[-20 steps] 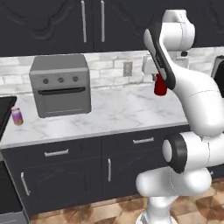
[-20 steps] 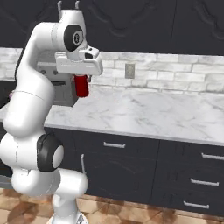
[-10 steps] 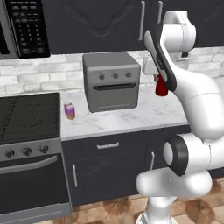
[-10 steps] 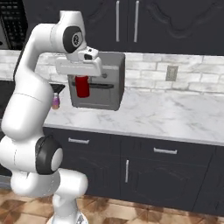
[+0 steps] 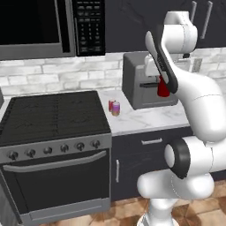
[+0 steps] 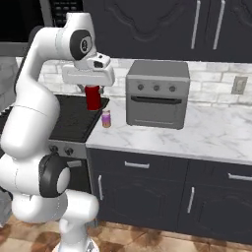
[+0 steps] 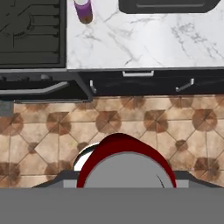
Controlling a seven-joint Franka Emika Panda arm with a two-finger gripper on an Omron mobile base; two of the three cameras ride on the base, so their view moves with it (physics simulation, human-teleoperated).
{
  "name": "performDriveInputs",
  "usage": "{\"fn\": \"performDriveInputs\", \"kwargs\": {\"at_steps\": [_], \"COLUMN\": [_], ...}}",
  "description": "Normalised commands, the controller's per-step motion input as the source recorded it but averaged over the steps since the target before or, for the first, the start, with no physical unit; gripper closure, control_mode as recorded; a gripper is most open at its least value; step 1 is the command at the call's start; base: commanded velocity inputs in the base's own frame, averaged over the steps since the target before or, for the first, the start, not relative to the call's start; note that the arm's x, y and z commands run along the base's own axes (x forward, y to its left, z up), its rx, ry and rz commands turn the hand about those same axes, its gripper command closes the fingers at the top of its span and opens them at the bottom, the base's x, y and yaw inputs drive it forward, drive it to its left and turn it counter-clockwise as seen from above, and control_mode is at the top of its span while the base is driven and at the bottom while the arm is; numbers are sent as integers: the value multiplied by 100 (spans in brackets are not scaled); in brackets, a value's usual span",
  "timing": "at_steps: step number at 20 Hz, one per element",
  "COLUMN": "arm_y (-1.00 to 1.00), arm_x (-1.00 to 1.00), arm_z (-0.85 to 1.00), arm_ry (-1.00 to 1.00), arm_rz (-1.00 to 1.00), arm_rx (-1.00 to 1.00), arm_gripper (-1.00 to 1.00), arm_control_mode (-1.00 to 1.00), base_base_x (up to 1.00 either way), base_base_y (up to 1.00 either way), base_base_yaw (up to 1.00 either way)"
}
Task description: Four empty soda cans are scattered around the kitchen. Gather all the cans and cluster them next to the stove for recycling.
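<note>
My gripper [image 6: 92,89] is shut on a red soda can [image 6: 92,98], held upright in the air above the floor in front of the counter. The same can [image 5: 163,88] hangs in front of the toaster oven in the left base view. Its silver top [image 7: 126,168] sits low in the hand view, with the floor far below. A purple-pink can [image 5: 116,108] stands on the marble counter right beside the stove [image 5: 53,115]. Another red can [image 5: 111,104] stands just behind it. The purple-pink can [image 6: 106,118] [image 7: 83,9] is left of the held can and lower. The stove's cooktop [image 7: 30,30] is dark and grated.
A grey toaster oven [image 6: 157,93] stands on the counter [image 6: 206,130] right of the cans. A black microwave [image 5: 44,26] hangs above the stove. Dark cabinets with bar handles [image 7: 138,74] run under the counter. Brown tile floor [image 7: 131,122] lies in front.
The base has driven left, so the whole scene slid right: the stove and microwave came into view. The arm keeps its pose with the red can still in its grip.
</note>
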Motion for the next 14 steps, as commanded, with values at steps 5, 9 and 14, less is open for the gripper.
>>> {"fn": "performDriveInputs", "kwargs": {"at_steps": [5,9,14], "arm_y": [0,0,0], "arm_x": [0,0,0], "arm_z": [0,0,0], "arm_ry": [0,0,0], "arm_rz": [0,0,0], "arm_rx": [0,0,0], "arm_gripper": [100,100,100], "arm_control_mode": [100,100,100], "base_base_x": [50,67,70], "base_base_y": [51,13,0], "base_base_yaw": [0,0,0]}}
